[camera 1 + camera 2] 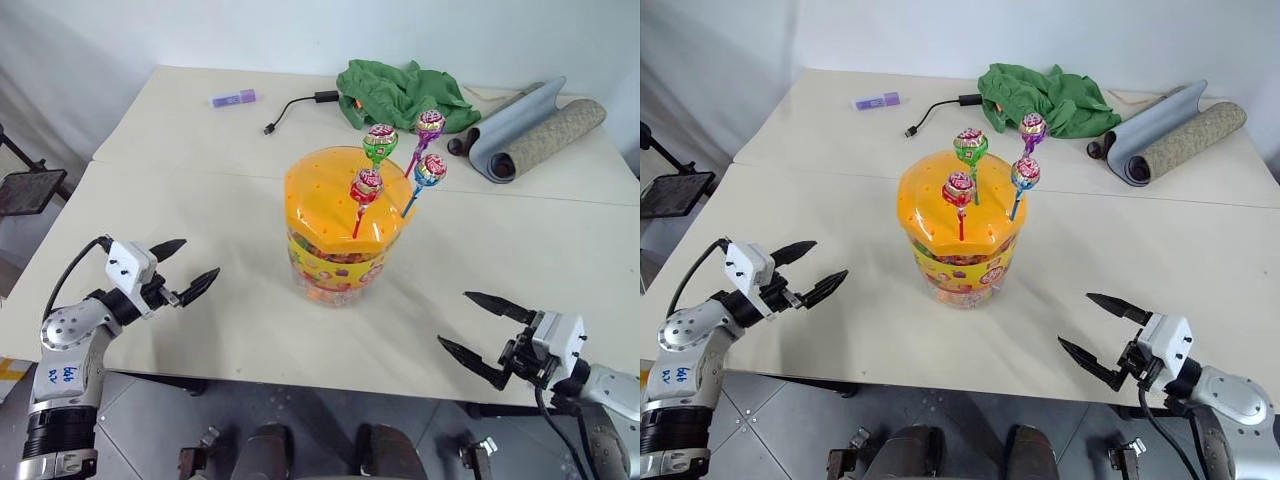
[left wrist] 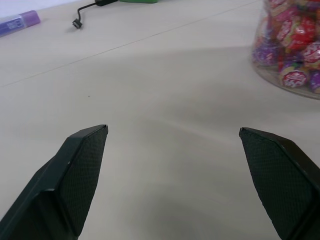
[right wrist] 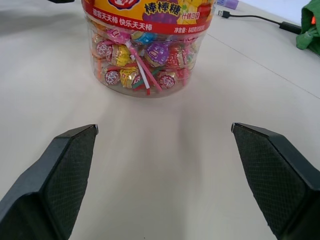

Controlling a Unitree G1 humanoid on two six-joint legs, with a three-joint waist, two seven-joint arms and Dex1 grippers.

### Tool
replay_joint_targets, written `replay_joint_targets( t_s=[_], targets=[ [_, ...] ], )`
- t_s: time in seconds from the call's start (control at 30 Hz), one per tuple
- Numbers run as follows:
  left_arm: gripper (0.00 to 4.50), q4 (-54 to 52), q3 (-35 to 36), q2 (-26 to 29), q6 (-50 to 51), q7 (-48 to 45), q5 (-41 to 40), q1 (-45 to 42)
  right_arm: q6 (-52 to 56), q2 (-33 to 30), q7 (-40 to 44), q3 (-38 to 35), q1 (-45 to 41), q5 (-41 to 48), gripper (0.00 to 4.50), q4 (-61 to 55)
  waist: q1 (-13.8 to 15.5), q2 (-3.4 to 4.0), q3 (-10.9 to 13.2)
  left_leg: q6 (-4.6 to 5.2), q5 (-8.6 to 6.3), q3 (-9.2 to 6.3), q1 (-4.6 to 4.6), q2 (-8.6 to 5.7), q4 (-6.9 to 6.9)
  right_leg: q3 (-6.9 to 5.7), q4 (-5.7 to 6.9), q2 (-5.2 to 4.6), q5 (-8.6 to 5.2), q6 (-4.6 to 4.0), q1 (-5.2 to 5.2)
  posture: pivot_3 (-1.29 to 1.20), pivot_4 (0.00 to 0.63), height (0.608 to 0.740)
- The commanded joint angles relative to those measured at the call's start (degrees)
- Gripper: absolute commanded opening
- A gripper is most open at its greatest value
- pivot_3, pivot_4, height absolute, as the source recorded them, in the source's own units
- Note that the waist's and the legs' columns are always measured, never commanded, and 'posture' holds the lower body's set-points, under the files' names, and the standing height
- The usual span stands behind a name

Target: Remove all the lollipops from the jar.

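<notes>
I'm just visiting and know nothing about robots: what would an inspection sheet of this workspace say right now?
Surface: pale table, a seam running across it.
Job's things: four lollipops stand upright in the orange lid of the jar; none removed.
Clutter: green cloth, rolled mat, purple marker, all behind the jar.
Grippers: left gripper and right gripper, jaws open, empty, either side of the jar.
Cables: black cable near the cloth.
Surroundings: white wall, grey floor.
</notes>
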Motion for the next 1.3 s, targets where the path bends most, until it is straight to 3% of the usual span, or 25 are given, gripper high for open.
replay_joint_targets(
  t_s=[0.03,0.17,0.3,0.4,0.5,0.7,0.83,1.07,1.3],
  targets=[
    [4.47,-2.9,0.8,1.9,1.3,-2.6,-1.9,1.1,0.7,-1.4,0.7,-2.1,0.4,1.8,4.5,-2.4,0.0,0.0,0.0,0.0,0.0,0.0,0.0,0.0,0.0,0.0,0.0,0.0,0.0,0.0,0.0,0.0,0.15,0.74],
    [4.47,-0.3,2.4,3.5,3.4,-6.2,-4.9,0.3,2.9,-1.0,-1.1,-4.5,-1.5,7.1,4.5,-5.8,0.0,0.0,0.0,0.0,0.0,0.01,-0.01,0.01,0.02,0.0,0.01,0.0,0.0,0.0,-0.01,0.0,0.15,0.74],
    [4.47,2.1,7.3,5.3,11.5,-13.3,-15.5,-1.7,7.0,-0.7,-5.6,-10.8,-3.1,17.0,4.5,-11.4,0.1,0.0,0.0,0.0,0.0,-0.01,-0.02,0.05,0.05,0.01,0.03,0.04,0.0,0.0,-0.01,0.0,0.15,0.74],
    [4.47,-1.2,9.5,9.2,24.9,-17.0,-26.0,-4.8,12.3,-3.6,-8.9,-18.8,-1.9,24.7,4.5,-14.8,0.4,0.0,0.0,0.0,0.0,-0.04,-0.05,0.06,0.06,0.0,0.04,0.04,0.0,0.0,-0.02,0.0,0.15,0.74],
    [4.47,-3.7,10.3,10.9,32.2,-17.8,-32.2,-8.0,15.0,-5.0,-8.9,-20.3,-1.7,26.9,4.5,-16.8,0.6,-0.02,0.0,0.04,-0.03,-0.1,-0.04,0.06,0.1,0.0,0.03,0.04,0.0,0.0,0.05,0.0,0.15,0.74],
    [4.47,-10.6,7.2,10.9,34.5,-20.3,-33.4,-11.4,24.7,-9.8,-12.7,-8.2,-12.8,27.9,4.5,-20.6,-0.6,0.03,0.0,0.03,-0.03,-0.1,0.03,0.07,0.1,0.22,0.05,0.09,0.0,0.0,-0.01,0.0,0.15,0.74],
    [4.47,-14.2,6.1,9.9,35.4,-19.8,-34.5,-12.8,28.3,-9.1,-16.2,-1.2,-25.0,27.0,4.5,-19.4,-1.0,0.02,0.0,0.0,-0.04,-0.08,0.01,0.18,0.11,0.25,0.11,0.2,0.0,-0.01,-0.1,0.0,0.15,0.74],
    [4.47,-17.7,5.6,8.5,36.0,-17.8,-35.3,-13.5,31.8,-6.5,-17.2,4.6,-34.2,24.7,4.5,-16.5,-0.5,0.01,0.0,0.03,-0.1,-0.09,-0.19,0.09,0.27,0.25,0.09,0.19,0.0,0.0,-0.08,0.0,0.15,0.74],
    [4.5,-18.2,6.2,7.8,35.0,-17.3,-34.8,-12.2,34.0,-4.6,-17.3,6.4,-38.9,25.0,2.26,-16.0,-0.8,0.01,0.0,0.03,-0.11,-0.07,-0.21,0.11,0.28,0.24,0.1,0.19,0.0,0.0,-0.12,0.0,0.15,0.74]
  ],
)
